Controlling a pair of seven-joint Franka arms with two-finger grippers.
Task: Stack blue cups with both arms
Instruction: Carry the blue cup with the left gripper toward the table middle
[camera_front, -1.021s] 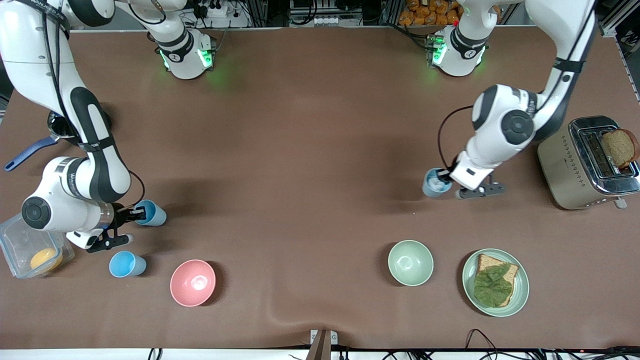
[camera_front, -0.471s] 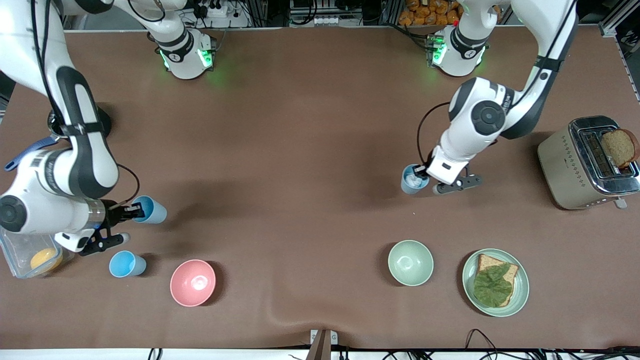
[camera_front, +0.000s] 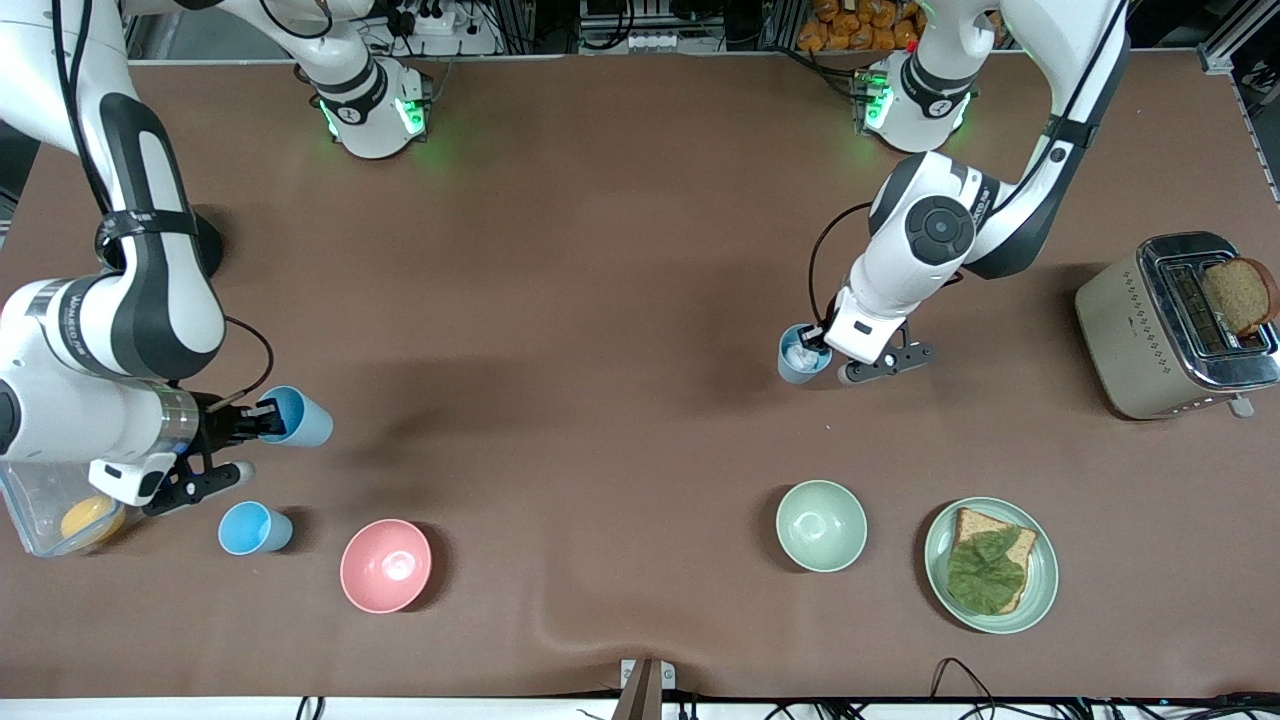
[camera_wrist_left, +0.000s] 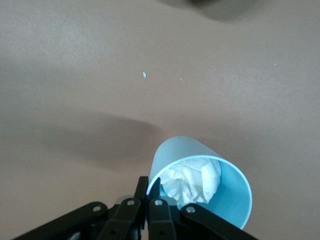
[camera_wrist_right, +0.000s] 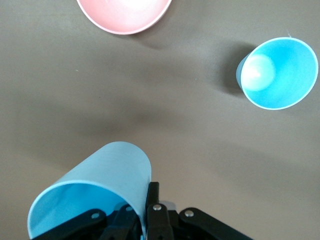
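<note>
My right gripper (camera_front: 266, 419) is shut on the rim of a light-blue cup (camera_front: 300, 419) and holds it tilted over the table near the right arm's end. In the right wrist view the gripper (camera_wrist_right: 148, 194) pinches that cup's wall (camera_wrist_right: 100, 175). A second blue cup (camera_front: 252, 528) stands upright on the table nearer to the front camera; it also shows in the right wrist view (camera_wrist_right: 278, 73). My left gripper (camera_front: 820, 346) is shut on the rim of a duller blue cup (camera_front: 800, 358) with crumpled white paper inside, held over the table. In the left wrist view the gripper (camera_wrist_left: 150, 186) pinches that cup (camera_wrist_left: 230, 200).
A pink bowl (camera_front: 386, 565) sits beside the standing cup. A pale green bowl (camera_front: 821, 525) and a plate (camera_front: 1040, 590) with bread and a leaf lie near the front edge. A toaster (camera_front: 1130, 330) holds bread at the left arm's end. A clear container (camera_front: 40, 490) sits under the right arm.
My left arm has carried the duller cup toward the right arm's end of the table. My right arm has lifted its cup higher and moved it a little sideways.
</note>
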